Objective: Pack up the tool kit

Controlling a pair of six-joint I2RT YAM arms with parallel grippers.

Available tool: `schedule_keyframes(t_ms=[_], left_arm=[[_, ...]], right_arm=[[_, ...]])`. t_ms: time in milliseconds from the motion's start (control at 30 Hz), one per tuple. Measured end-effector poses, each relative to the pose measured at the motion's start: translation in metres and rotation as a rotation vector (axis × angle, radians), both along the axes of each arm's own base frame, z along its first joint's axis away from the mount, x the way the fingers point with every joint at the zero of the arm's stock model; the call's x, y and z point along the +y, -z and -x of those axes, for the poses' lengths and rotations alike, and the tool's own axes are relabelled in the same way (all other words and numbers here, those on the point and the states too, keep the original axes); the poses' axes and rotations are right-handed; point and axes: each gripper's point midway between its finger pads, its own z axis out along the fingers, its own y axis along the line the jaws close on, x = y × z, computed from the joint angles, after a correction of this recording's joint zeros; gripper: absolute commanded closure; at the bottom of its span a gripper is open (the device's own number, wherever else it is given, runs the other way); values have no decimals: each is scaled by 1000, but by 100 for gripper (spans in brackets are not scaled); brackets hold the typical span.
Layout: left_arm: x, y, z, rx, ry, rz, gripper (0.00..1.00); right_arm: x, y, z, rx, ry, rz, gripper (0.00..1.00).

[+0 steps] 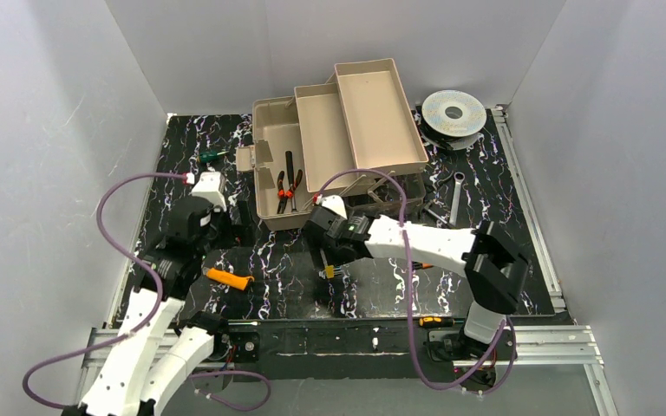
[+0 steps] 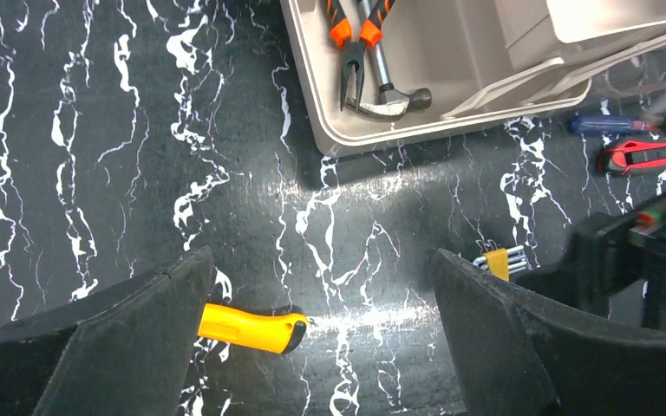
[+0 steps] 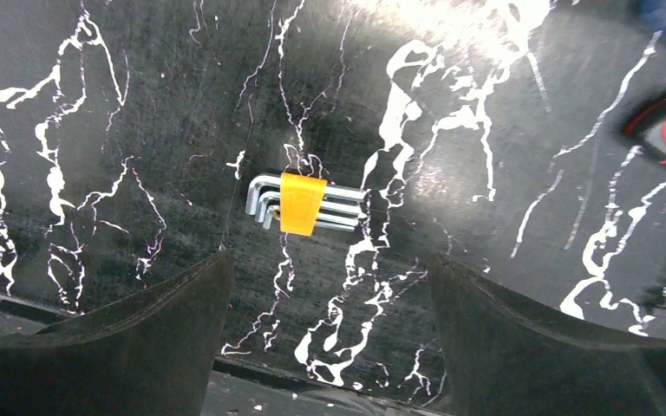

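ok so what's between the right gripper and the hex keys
Nothing but bare black marbled mat, seen in the right wrist view: the hex keys lie ahead of the open right gripper.

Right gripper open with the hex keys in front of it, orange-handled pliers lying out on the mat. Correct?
One thing is off: the orange-handled pliers are not on the mat. They lie inside the toolbox base beside the hammer, as the left wrist view shows. The rest holds: the right gripper is open, with the hex keys in front of it.

No writing, label or number is legible on anything.
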Motion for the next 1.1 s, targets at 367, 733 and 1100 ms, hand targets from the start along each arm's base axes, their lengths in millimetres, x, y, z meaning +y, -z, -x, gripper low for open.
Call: schedule_keyframes(t_ms=[367, 733, 1100], left_arm=[[-1, -12, 3, -108, 23, 30, 2], [-3, -11, 3, -111, 30, 36, 2], [-3, -10, 2, -107, 30, 35, 2]], right_arm=[[18, 37, 17, 137, 10, -7, 10], [15, 60, 16, 149, 47, 45, 11], [19, 64, 14, 152, 60, 49, 39]])
